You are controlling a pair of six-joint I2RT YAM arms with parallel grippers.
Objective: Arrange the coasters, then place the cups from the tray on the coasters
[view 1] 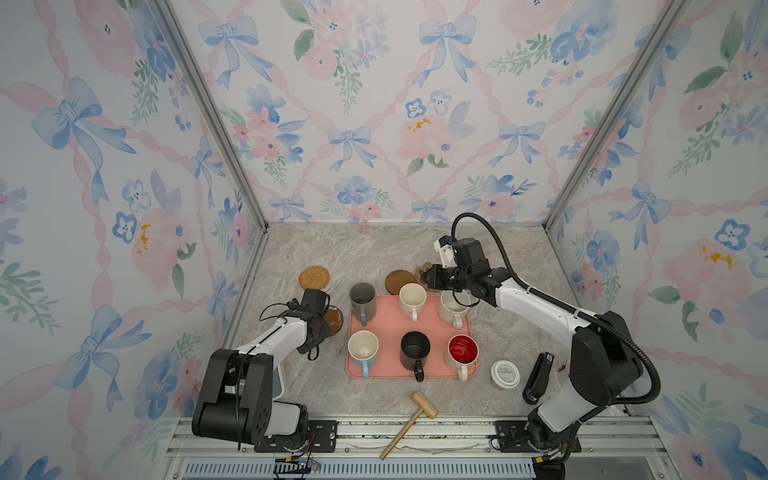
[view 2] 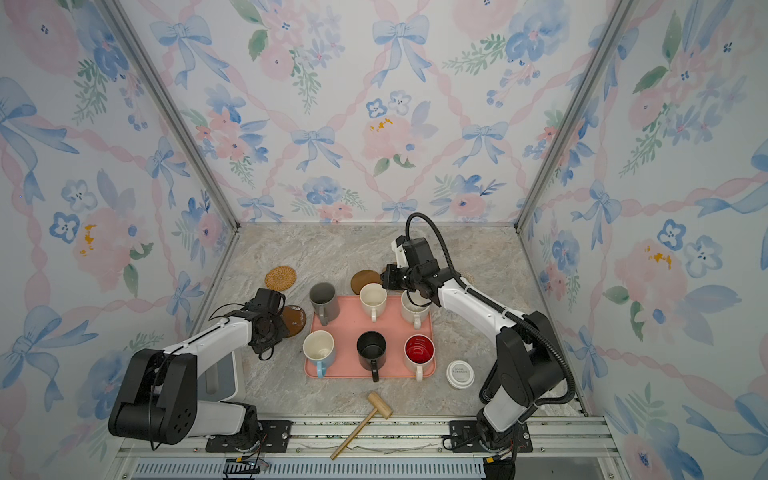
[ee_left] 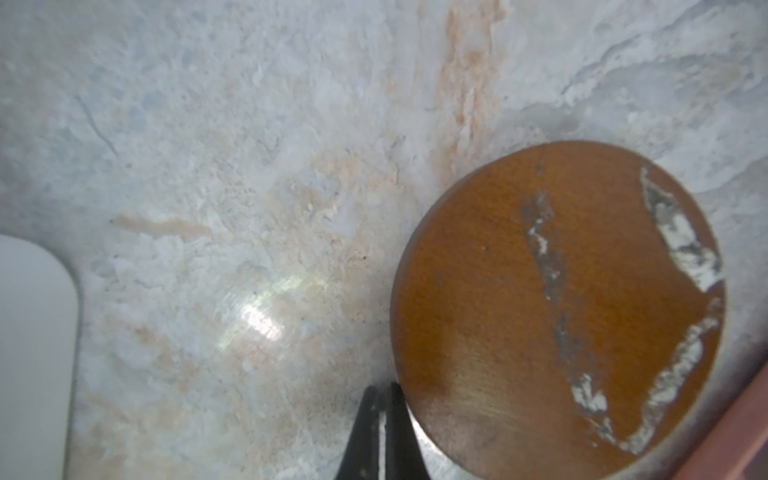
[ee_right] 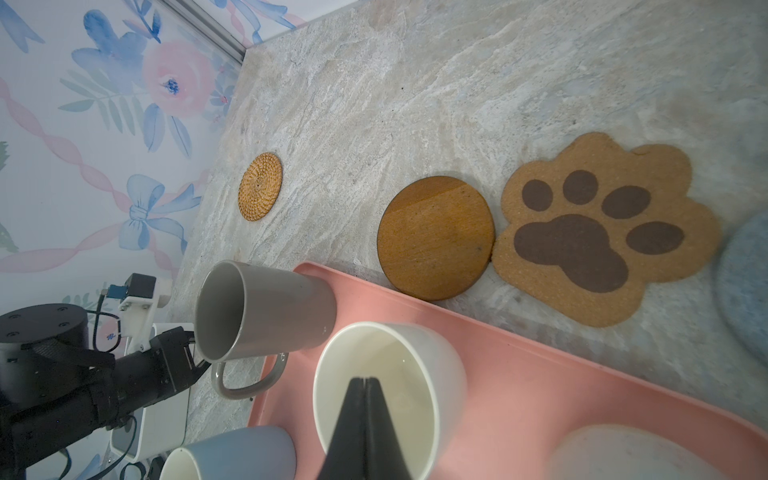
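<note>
The pink tray (view 1: pixel 390 324) holds six cups in two rows: grey (view 1: pixel 362 300), cream (view 1: pixel 412 298) and speckled white (view 1: pixel 453 307) behind, light-blue (view 1: pixel 363 349), black (view 1: pixel 414 350) and red-inside (view 1: pixel 462 351) in front. Behind the tray lie coasters: tan rattan (view 1: pixel 314 277), a brown wooden round (view 1: pixel 400 281), the paw (ee_right: pixel 598 232) and a grey-blue edge (ee_right: pixel 744 282). Another wooden round (ee_left: pixel 557 307), scuffed white, lies left of the tray. My left gripper (ee_left: pixel 383 388) is shut and empty, its tips at that round's rim. My right gripper (ee_right: pixel 365 380) hangs shut and empty over the cream cup (ee_right: pixel 386 382).
A white-lidded paper cup (view 1: pixel 505 374) and a black stapler-like tool (view 1: pixel 539 376) sit right of the tray. A wooden mallet (view 1: pixel 409 424) lies at the front edge. A white box (ee_left: pixel 33 353) stands by the left arm's base. Papered walls enclose three sides.
</note>
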